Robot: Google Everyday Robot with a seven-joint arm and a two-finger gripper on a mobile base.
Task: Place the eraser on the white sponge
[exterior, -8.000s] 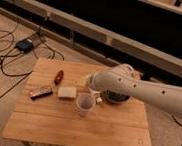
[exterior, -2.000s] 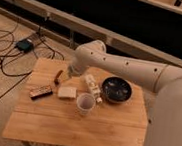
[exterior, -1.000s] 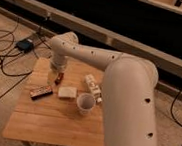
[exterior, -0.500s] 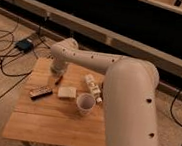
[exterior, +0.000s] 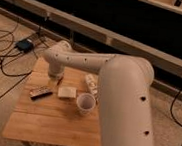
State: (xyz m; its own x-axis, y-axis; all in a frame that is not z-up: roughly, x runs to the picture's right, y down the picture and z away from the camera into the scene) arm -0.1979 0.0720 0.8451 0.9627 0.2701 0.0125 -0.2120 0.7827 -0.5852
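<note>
The eraser (exterior: 40, 92), a flat black bar with a tan edge, lies on the wooden table (exterior: 52, 123) near its left edge. The white sponge (exterior: 67, 92), a cream block, lies just right of the eraser, apart from it. My white arm reaches from the lower right across the table to its back left. The gripper (exterior: 52, 81) hangs down from the wrist, just above and behind the eraser's right end and left of the sponge. It is mostly hidden under the wrist.
A white paper cup (exterior: 85, 103) stands right of the sponge. A white patterned carton (exterior: 90, 82) lies behind the cup, partly covered by my arm. Black cables and a small box (exterior: 23, 44) lie on the floor to the left.
My arm has swung from the right side of the table to the back left. In the last half second the gripper has come lower and closer to the eraser. The eraser and sponge have not moved.
</note>
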